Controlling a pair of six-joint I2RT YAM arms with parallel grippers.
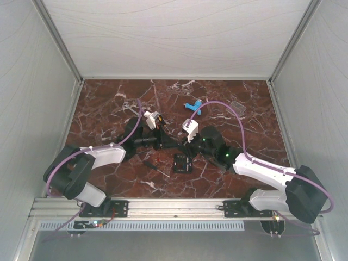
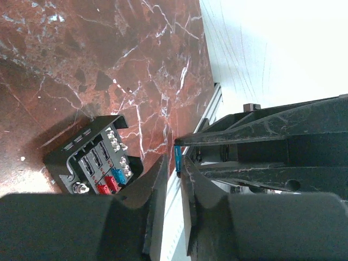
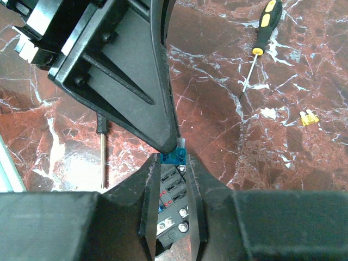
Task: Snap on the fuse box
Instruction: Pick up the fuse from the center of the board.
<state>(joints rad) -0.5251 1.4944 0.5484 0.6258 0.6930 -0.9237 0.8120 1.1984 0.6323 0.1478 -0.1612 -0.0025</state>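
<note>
Right gripper (image 3: 173, 166): my two fingers are clamped on a little blue fuse (image 3: 174, 158), one finger on each side.
Left gripper (image 2: 174, 163): its tip meets the same fuse from 12 o'clock in my right wrist view. Its fingers are close together, with the fuse in the thin gap. I cannot tell if they pinch it.
Blue fuse: held up off the table. The box shows right under it in my right wrist view.
Fuse box (image 1: 182, 163): black and flat on the table, at 6 o'clock from my two grippers in the top view. Its top is open, and red and blue bits show inside.
Clear cover (image 1: 236, 106): on the table at 2 o'clock from the box, well apart from it.
Thin screwdriver (image 1: 157, 167): at 9 o'clock from the box, near it.
Light-blue piece (image 1: 193, 107): at 12 o'clock from the box, farther off.
Yellow-and-black screwdriver (image 3: 266, 27): at 1 o'clock in my right wrist view.
Yellow fuse (image 3: 309, 117): at 3 o'clock in that view, flat on the table.
Table (image 1: 109, 109): dark red stone with white lines.
</note>
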